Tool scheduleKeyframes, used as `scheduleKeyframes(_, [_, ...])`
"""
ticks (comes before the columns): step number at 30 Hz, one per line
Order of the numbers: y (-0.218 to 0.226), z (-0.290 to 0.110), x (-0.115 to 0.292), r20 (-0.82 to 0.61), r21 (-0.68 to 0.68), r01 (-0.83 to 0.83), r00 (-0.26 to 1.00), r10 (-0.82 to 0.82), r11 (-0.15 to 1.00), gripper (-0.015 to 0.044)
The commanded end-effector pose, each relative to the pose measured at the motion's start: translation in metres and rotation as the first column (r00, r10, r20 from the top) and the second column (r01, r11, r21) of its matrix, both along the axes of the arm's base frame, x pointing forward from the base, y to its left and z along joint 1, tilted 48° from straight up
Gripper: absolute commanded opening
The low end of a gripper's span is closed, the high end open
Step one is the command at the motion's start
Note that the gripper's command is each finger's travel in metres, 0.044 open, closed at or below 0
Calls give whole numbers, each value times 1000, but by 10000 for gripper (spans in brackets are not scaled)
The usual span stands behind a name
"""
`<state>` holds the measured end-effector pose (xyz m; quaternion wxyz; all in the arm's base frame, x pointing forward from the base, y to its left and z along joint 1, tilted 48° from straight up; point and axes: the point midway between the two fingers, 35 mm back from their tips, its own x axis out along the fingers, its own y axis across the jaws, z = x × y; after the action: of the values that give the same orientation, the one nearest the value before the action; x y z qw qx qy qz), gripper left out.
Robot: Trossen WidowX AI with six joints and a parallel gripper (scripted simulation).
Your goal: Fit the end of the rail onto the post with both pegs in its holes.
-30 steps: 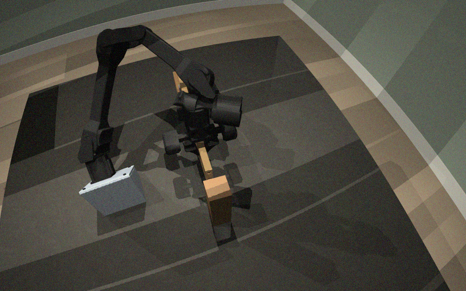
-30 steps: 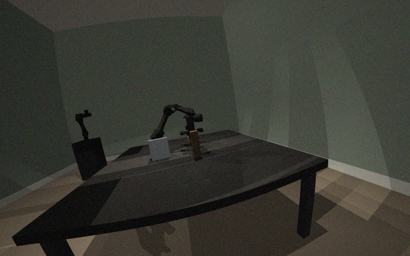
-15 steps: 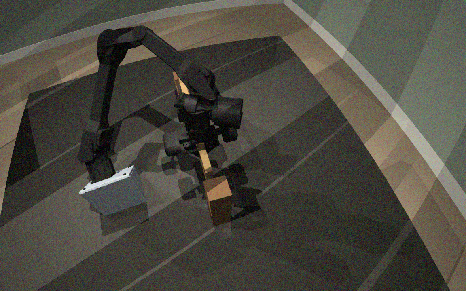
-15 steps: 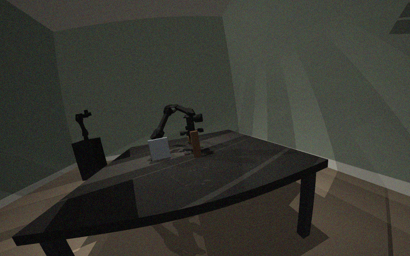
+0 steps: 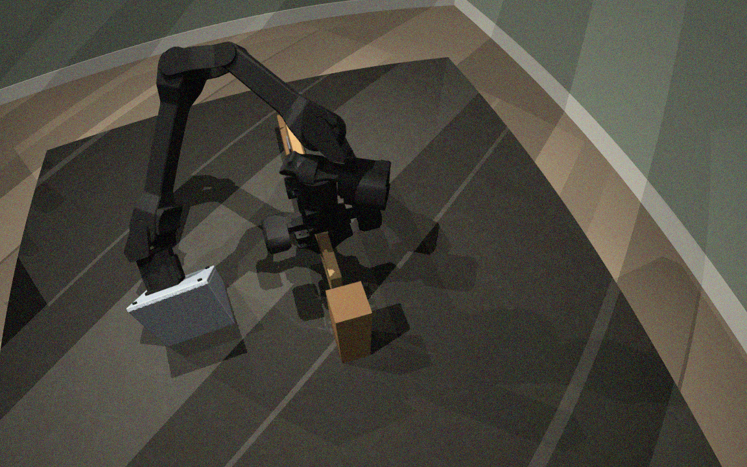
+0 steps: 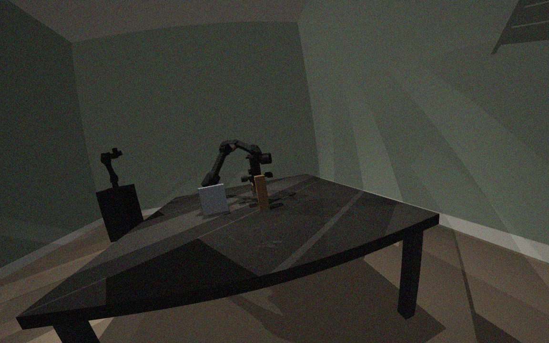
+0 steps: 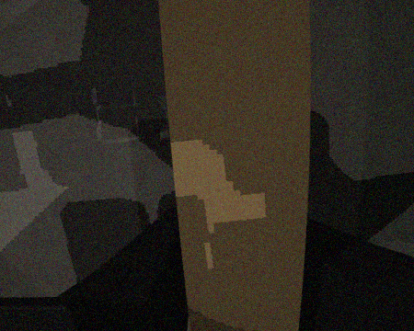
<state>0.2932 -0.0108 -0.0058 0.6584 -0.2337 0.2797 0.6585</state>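
Note:
The long wooden rail (image 5: pixel 330 264) (image 7: pixel 238 98) runs from behind the arm down to the short wooden post (image 5: pixel 350 322) (image 6: pixel 261 192). Its near end reaches the post's top edge in the top view. The pegs and holes are hidden. The rail's far end (image 5: pixel 284 137) shows behind the forearm, and the footboard block and bracket are hidden by the arm. My gripper (image 5: pixel 318 235) (image 6: pixel 252 176) is shut on the rail, a short way back from the post. In the wrist view the rail fills the middle, with the post at the bottom edge.
The arm stands on a grey base block (image 5: pixel 185 307) (image 6: pixel 213 199) left of the post, on a dark table (image 5: pixel 509 261) (image 6: pixel 310 238). A black stand with a camera arm (image 6: pixel 118 208) is beside the table's far left. The room walls are close behind.

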Motion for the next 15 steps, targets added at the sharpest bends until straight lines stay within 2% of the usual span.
scheduleKeyframes(1, [-4, -2, 1, 5, -7, 2, 1000, -2, 1000, 0])
scheduleKeyframes(15, [-8, -4, 1, 5, -7, 2, 1000, -2, 1000, 0])
